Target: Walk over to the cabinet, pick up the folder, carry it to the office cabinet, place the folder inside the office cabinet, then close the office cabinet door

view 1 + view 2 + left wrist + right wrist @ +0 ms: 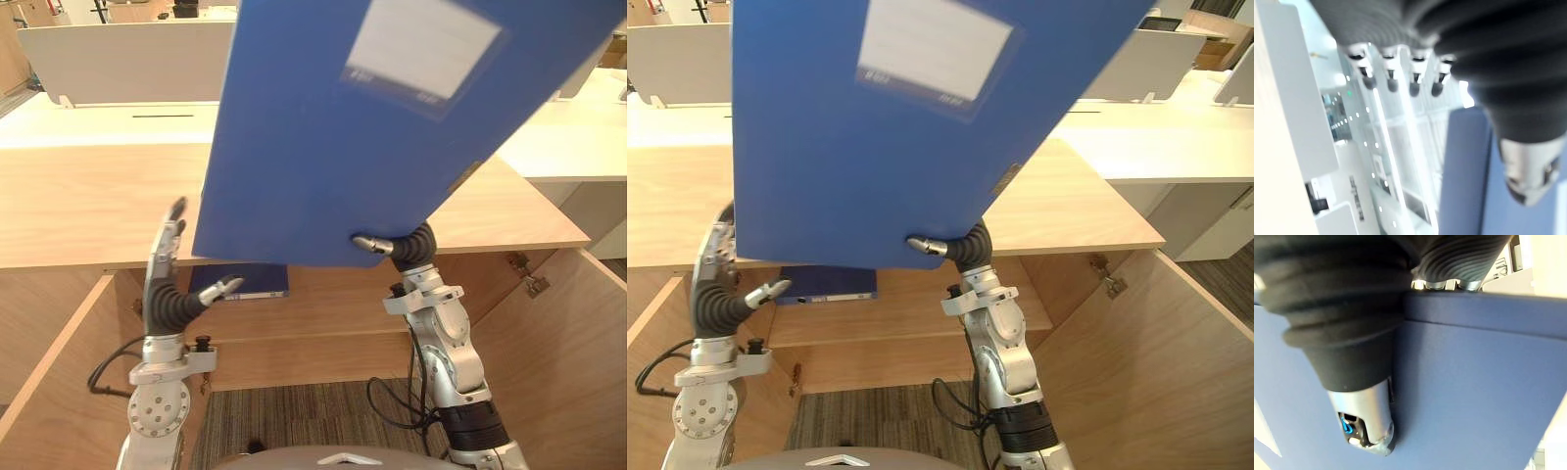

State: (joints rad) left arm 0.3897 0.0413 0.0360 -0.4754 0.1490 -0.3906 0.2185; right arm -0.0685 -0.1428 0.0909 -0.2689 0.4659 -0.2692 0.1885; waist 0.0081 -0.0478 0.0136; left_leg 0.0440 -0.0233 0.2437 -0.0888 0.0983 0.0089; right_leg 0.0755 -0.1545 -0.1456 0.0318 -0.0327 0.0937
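The right hand (407,247) grips the blue folder (323,147) at its lower edge. In the right wrist view the thumb (1364,416) lies pressed flat on the near face and the fingers wrap over the edge onto the far face, so the panel is pinched between them. The folder is held raised and tilted in front of the head camera, above the cabinet top (88,206), with a white label (423,44) near its upper end. The left hand (167,284) stands upright just beside the folder's lower left corner. Its fingers are straight and side by side, its thumb is apart from them, and it holds nothing; it is not touching the folder. Below the hands, the wooden cabinet is open, with the left door (49,392) and right door (558,352) swung outward over the carpet (294,411). A second blue folder (257,280) lies flat on the inner shelf (323,304). Beyond the cabinet stand white desks (98,122) and a white partition (118,59).
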